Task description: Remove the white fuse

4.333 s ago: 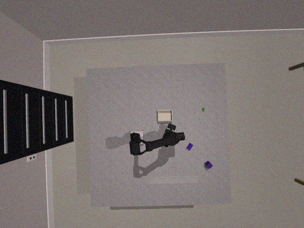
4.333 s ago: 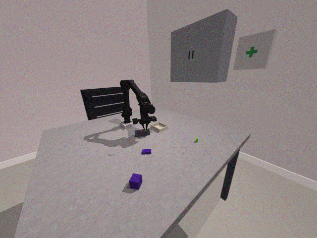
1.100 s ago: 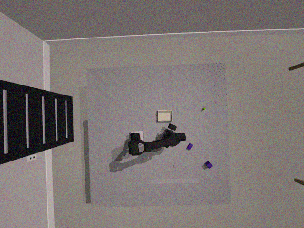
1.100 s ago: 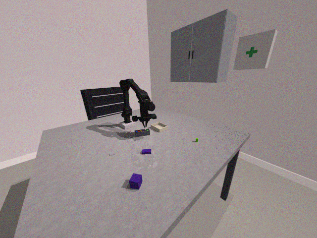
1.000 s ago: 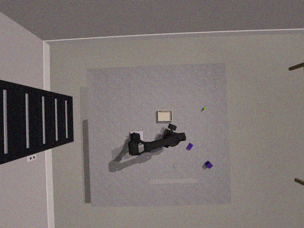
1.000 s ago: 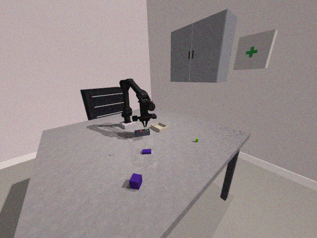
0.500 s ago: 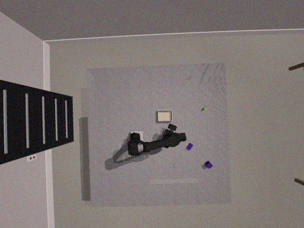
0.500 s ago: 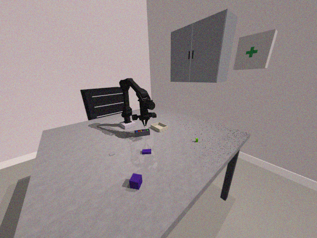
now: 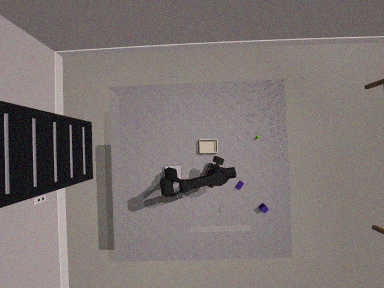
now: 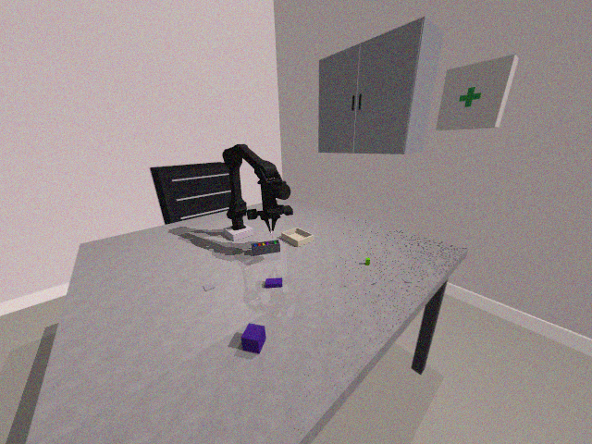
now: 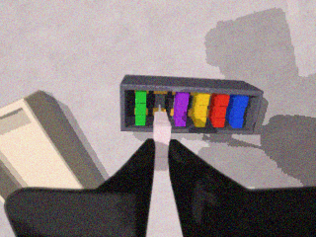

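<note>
My gripper (image 11: pixel 160 145) (image 10: pixel 271 231) is shut on the white fuse (image 11: pixel 161 129). It holds the fuse upright, above the dark grey fuse block (image 11: pixel 183 83) (image 10: pixel 265 250). In the wrist view an empty slot shows in the block behind the fuse's tip, between the green fuse (image 11: pixel 140 108) and the purple fuse (image 11: pixel 181 109). The yellow fuse (image 11: pixel 200 110), red fuse (image 11: pixel 219 111) and blue fuse (image 11: pixel 238 112) sit in the block farther right. The cream tray (image 9: pixel 207 153) (image 10: pixel 299 242) (image 11: pixel 58 133) stands beside the block and looks empty.
A purple flat block (image 9: pixel 239 185) (image 10: pixel 273 282) and a purple cube (image 9: pixel 263 207) (image 10: pixel 252 338) lie on the far side of the block from the arm's base. A small green piece (image 9: pixel 257 137) (image 10: pixel 367 261) stands beyond the tray. A faint transparent shape shows near the flat block.
</note>
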Robot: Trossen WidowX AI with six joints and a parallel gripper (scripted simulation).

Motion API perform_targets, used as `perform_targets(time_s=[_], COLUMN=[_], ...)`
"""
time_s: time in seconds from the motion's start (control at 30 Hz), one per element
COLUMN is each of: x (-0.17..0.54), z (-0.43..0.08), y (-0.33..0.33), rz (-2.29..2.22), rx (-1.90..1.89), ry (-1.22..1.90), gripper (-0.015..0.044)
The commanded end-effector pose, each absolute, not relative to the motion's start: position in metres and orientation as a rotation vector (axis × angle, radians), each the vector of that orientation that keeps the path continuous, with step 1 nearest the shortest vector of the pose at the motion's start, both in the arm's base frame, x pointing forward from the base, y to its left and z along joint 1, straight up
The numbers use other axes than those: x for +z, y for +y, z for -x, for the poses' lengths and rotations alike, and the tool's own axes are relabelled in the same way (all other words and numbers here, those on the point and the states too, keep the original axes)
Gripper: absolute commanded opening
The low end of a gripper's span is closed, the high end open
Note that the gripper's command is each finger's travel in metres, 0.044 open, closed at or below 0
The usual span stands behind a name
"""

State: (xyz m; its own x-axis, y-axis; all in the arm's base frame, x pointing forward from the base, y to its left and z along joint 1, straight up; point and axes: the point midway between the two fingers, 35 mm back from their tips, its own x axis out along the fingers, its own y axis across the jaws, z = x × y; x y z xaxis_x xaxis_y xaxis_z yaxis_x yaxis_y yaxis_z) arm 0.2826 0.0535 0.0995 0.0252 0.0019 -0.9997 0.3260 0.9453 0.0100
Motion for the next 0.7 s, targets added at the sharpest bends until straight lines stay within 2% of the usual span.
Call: perform_targets(time_s=[0.0,0.67], x=[0.101,0.102], z=[-0.284,-0.269], y=[0.067,0.174], rz=[-0.264,-0.272], rx=[-0.254,-0.246], ry=[1.529,1.533], gripper=[0.0,0.0])
